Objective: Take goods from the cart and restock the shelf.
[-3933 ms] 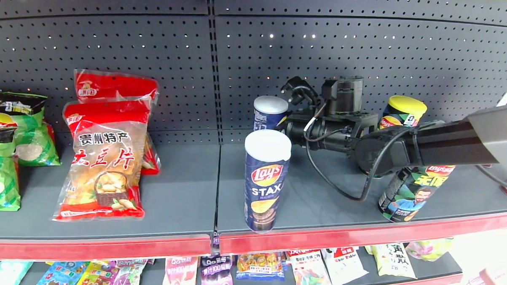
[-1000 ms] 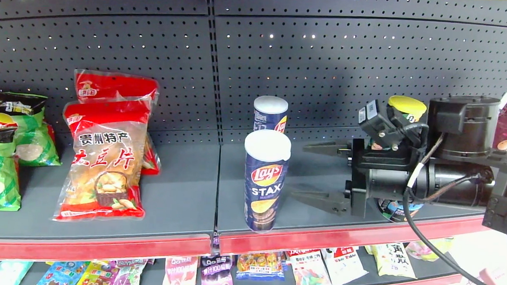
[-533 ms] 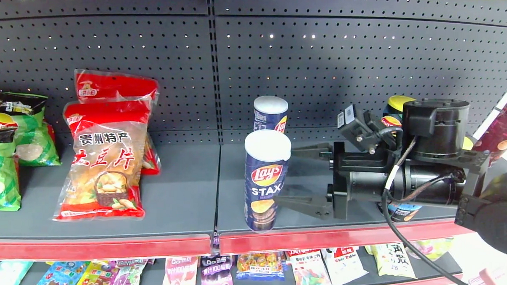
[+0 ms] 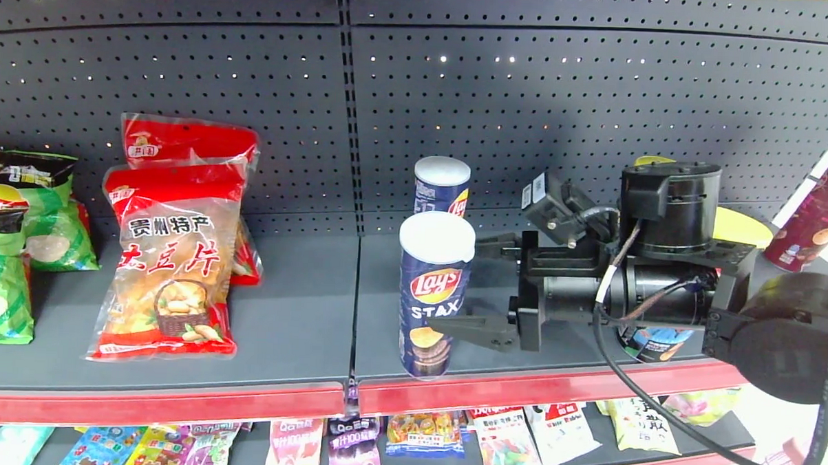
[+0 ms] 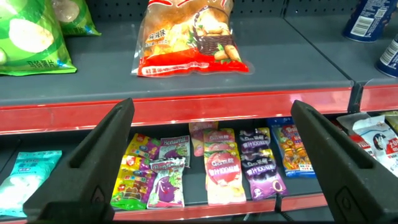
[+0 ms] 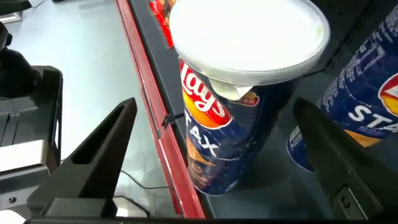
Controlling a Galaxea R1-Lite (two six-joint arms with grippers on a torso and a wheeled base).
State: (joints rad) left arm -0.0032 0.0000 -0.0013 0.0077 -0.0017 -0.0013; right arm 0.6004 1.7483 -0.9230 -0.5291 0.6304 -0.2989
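The front blue can (image 4: 434, 295) stands upright near the front of the shelf (image 4: 287, 324), just behind the red edge (image 4: 519, 387), w/ its white lid on top. In the right wrist view I see the same can (image 6: 242, 112) from above and a bit to the side. The back blue can (image 4: 442, 185) stands right behind it, close to the back wall (image 4: 528, 106). The two look apart, but I can't tell by how much.

My right gripper (image 4: 453, 283) comes in from the right, level w/ the front can. Its fingers are spread wide, one on the near side and one on the far side. The near fingertip crosses in front of the can in the head view. From the wrist cam the gripper (image 6: 214, 109) has the can in the gap ahead, w/ room on both sides. I can't tell if anything touches.

My left gripper (image 5: 211, 115) is also spread wide and holds nothing. It faces the shelf's red edge and the small packets (image 5: 221, 165) on the shelf below.

Other stuff: two red bags (image 4: 172, 258) lean on the left part of the shelf, one behind the other. Green bags (image 4: 0, 245) sit at the far left. A yellow lid (image 4: 745, 229) peeks out behind the right wrist. A dark red can (image 4: 810, 219) leans at the far right edge.
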